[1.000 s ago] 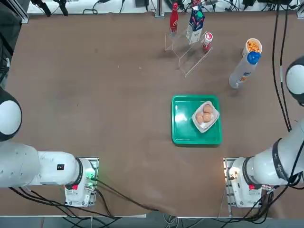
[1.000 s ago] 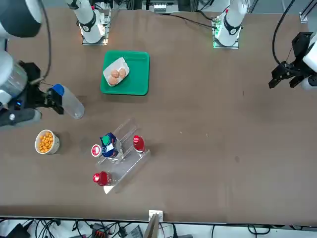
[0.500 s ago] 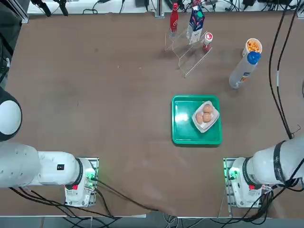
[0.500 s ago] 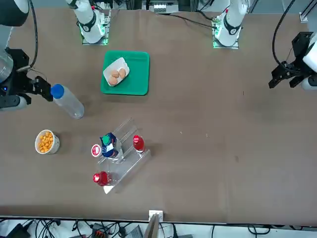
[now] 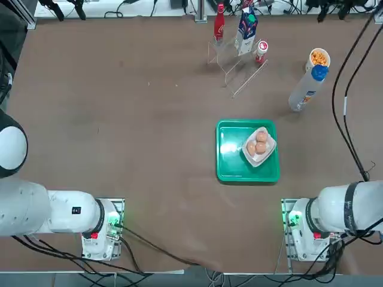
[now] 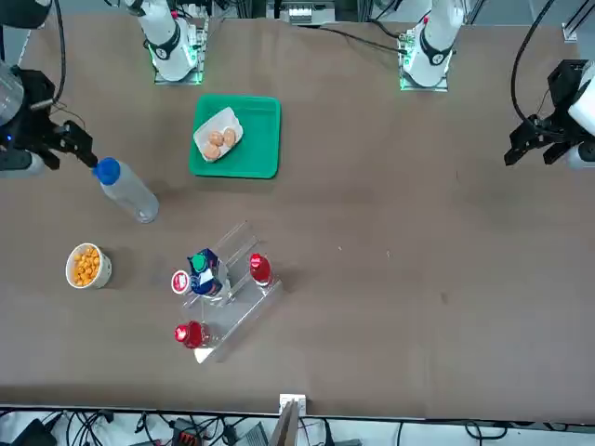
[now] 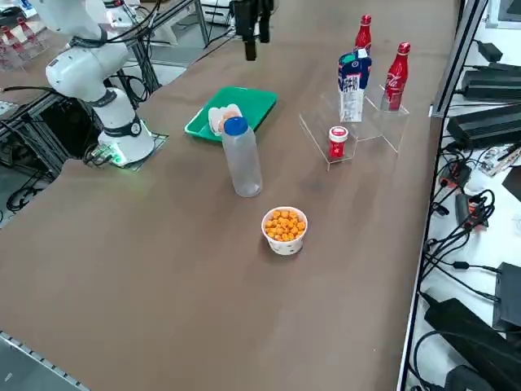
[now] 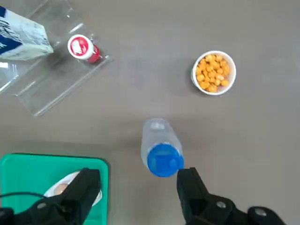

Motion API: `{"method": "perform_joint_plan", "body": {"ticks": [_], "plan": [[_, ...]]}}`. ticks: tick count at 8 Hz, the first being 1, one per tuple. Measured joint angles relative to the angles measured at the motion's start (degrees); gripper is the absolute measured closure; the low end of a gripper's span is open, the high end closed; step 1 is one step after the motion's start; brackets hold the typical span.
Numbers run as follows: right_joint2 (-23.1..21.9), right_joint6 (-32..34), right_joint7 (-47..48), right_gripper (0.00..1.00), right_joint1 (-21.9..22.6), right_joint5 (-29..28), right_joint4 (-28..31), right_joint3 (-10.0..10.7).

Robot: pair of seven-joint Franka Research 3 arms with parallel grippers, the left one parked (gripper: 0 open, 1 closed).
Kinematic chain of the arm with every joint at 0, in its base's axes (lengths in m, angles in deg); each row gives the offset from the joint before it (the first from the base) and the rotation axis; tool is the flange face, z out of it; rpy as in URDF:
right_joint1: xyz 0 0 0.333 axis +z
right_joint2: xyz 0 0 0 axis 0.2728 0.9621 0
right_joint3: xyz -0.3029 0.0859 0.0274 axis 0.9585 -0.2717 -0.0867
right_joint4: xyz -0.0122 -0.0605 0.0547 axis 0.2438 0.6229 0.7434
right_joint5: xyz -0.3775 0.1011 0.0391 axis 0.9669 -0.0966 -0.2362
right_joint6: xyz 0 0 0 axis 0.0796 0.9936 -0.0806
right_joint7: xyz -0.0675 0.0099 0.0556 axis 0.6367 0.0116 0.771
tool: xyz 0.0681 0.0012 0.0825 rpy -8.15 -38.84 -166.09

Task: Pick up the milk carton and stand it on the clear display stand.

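The milk carton (image 5: 246, 27) has white sides and a dark blue gabled top. It stands upright on the clear display stand (image 5: 239, 75) at the table's far side, between a red cola bottle (image 5: 219, 23) and a small red-capped jar (image 5: 261, 49). The carton (image 8: 21, 33) and the stand (image 8: 51, 86) also show in the wrist view. My right gripper (image 6: 82, 149) hangs open and empty high over the table, well short of the stand. In the wrist view the gripper (image 8: 138, 185) is just on the near side of the blue cap below, its fingers (image 8: 86, 187) wide apart.
A tall clear bottle with a blue cap (image 5: 306, 88) stands right of the stand. Beside it is a cup of orange snacks (image 5: 318, 58). A green tray (image 5: 230, 161) with a white dish of eggs lies mid-table. A second red bottle (image 7: 363, 32) stands behind the carton.
My right gripper has drawn back from the blue-capped bottle toward the robot's side, still open. The carton, stand and bottle have not moved.
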Motion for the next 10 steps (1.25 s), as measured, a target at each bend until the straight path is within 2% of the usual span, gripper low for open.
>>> {"method": "perform_joint_plan", "body": {"ticks": [2, 6, 10], "plan": [[-1.6, 0.3, 0.0, 0.0, -1.0, -0.3, 1.4, 0.5], [-2.5, 1.7, -0.1, 0.0, -1.2, -4.2, 0.0, 6.0], [-2.6, 1.7, -0.1, 0.0, 0.0, -4.4, -0.4, 6.4]]}}
